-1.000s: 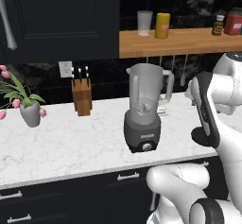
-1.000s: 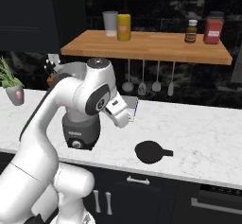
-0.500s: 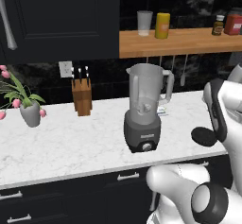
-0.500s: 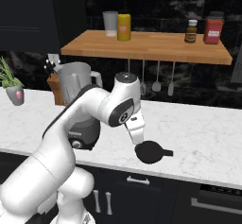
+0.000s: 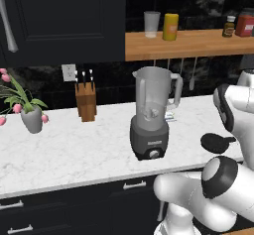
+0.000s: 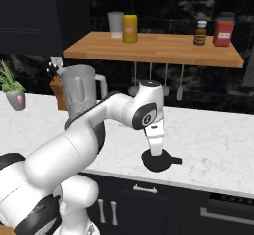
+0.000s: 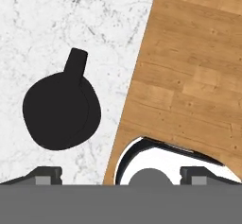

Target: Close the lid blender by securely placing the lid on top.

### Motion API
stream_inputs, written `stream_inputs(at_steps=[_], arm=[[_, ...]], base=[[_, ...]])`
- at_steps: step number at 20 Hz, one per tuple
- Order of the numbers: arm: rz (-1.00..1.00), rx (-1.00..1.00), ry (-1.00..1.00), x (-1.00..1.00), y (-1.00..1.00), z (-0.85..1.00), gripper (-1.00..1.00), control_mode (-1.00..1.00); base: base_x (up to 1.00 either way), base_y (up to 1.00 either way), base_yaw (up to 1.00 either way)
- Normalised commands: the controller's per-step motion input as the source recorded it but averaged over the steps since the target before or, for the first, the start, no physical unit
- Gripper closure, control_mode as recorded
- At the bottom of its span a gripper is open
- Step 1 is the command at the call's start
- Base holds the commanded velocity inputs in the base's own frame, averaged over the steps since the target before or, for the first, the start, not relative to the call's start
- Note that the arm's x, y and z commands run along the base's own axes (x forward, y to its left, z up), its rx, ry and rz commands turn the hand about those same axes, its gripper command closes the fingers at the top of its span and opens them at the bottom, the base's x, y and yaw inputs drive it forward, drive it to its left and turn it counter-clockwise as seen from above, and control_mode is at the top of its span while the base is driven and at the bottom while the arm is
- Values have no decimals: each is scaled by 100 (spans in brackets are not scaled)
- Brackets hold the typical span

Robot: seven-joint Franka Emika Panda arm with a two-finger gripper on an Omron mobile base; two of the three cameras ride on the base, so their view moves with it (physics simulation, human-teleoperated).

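Observation:
The blender (image 5: 151,114), a clear greyish jar on a dark base, stands open-topped on the marble counter; its jar (image 6: 79,88) also rises behind my arm. The lid (image 6: 159,160), a flat black disc with a short tab, lies on the counter near the front edge, to the blender's right (image 5: 216,143). My gripper (image 6: 157,152) points down just above it. In the hand view the lid (image 7: 61,112) sits left of centre, and my gripper (image 7: 120,176) is open, its fingertips (image 7: 45,173) wide apart with nothing between them.
A knife block (image 5: 86,100) and a potted flower (image 5: 31,118) stand left of the blender. A wooden shelf (image 6: 154,48) above carries cups and jars, with utensils hanging beneath. The counter's front edge and the wooden floor (image 7: 189,76) show beside the lid.
My arm has swung right, away from the blender, and lowered the hand over the lid. The jaws have stayed wide open. Blender and lid have not moved.

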Motion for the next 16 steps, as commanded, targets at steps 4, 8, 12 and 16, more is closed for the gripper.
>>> stream_inputs(at_steps=[4,8,12,16], arm=[[-8,0,8,10,-29,-24,-100,-100],[-3,0,1,10,-21,-28,-100,-100],[-1,0,0,5,-13,-31,-100,-100],[0,0,0,2,-9,-30,-100,-100]], base=[[0,0,0],[0,0,0],[0,0,0],[0,0,0]])
